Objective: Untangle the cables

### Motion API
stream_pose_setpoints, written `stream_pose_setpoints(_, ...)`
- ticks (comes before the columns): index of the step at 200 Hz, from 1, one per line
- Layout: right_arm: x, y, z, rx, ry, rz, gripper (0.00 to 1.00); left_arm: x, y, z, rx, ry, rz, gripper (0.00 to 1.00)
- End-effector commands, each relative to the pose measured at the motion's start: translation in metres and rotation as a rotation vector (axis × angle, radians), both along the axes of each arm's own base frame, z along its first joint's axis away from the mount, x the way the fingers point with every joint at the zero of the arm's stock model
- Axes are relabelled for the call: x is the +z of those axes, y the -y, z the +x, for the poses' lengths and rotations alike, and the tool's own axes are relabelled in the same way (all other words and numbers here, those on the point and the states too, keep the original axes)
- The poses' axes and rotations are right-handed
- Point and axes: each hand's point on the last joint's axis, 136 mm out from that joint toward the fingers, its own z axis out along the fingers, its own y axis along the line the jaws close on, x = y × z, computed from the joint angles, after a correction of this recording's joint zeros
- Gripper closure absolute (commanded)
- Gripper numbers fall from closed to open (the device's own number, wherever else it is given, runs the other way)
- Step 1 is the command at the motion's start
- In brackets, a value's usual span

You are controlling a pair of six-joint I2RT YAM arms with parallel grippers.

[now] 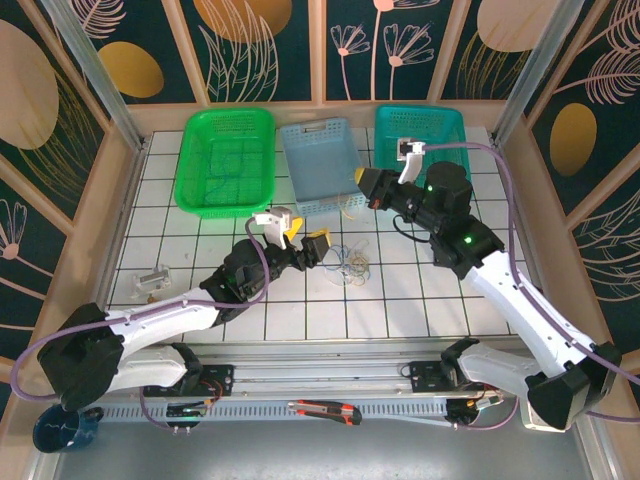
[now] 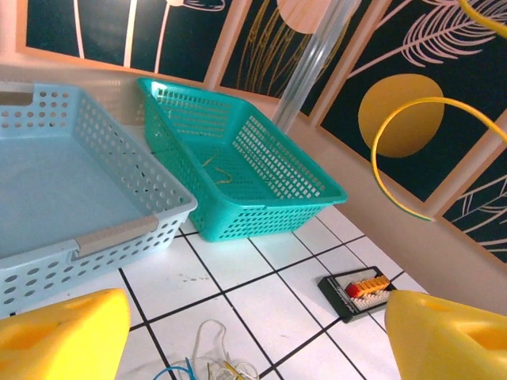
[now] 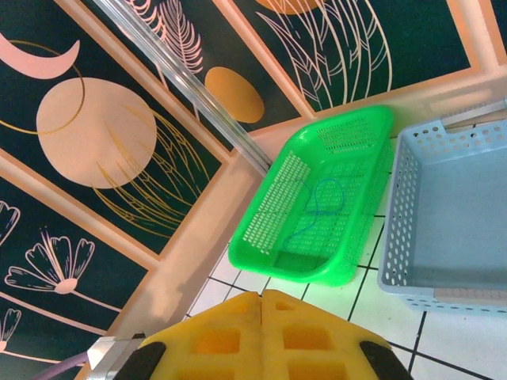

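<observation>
The cables (image 1: 350,263) lie as a small loose tangle about the middle of the bench (image 1: 200,320), on the near side of the light blue basket (image 1: 318,165); the left wrist view catches their whitish and bluish ends at its bottom edge. The left pincer (image 1: 305,238) hangs just beside the tangle on its left, yellow fingers (image 2: 63,336) wide apart with nothing between them. The right pincer (image 1: 366,186) sits toward the far edge by the teal basket (image 1: 420,140), its pads pressed together; whether a strand is nipped there I cannot tell. A yellow loop (image 2: 379,134) arcs through the air in the left wrist view, perhaps hanging from that side.

These wires look light, thin and limp with some springiness; they will likely drag their neighbours along and slip from a shallow pinch; the better hold is probably one free end or an outer loop, not the knotted middle.
</observation>
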Motion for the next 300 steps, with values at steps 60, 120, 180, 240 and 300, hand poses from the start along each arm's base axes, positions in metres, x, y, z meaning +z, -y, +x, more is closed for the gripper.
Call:
stream_pose_setpoints(60,0.019,0.005,-0.002,0.018,0.031,0.044,1.0,0.032,0.011,-0.009,-0.231,0.023,-0.17,0.12)
stream_pose_setpoints(120,0.016,-0.001,-0.006,0.061,0.011,0.079,1.0,0.044,0.032,-0.009,-0.359,-0.012,-0.247,0.13)
stream_pose_setpoints(180,0.014,-0.005,-0.013,0.087,0.0,0.104,1.0,0.05,0.039,-0.002,-0.383,-0.017,-0.291,0.15)
stream_pose_setpoints(240,0.01,-0.014,-0.02,0.113,-0.007,0.112,1.0,0.053,0.043,0.003,-0.393,-0.021,-0.314,0.17)
stream_pose_setpoints(300,0.014,-0.022,-0.026,0.138,-0.005,0.126,1.0,0.052,0.048,0.004,-0.412,-0.032,-0.324,0.27)
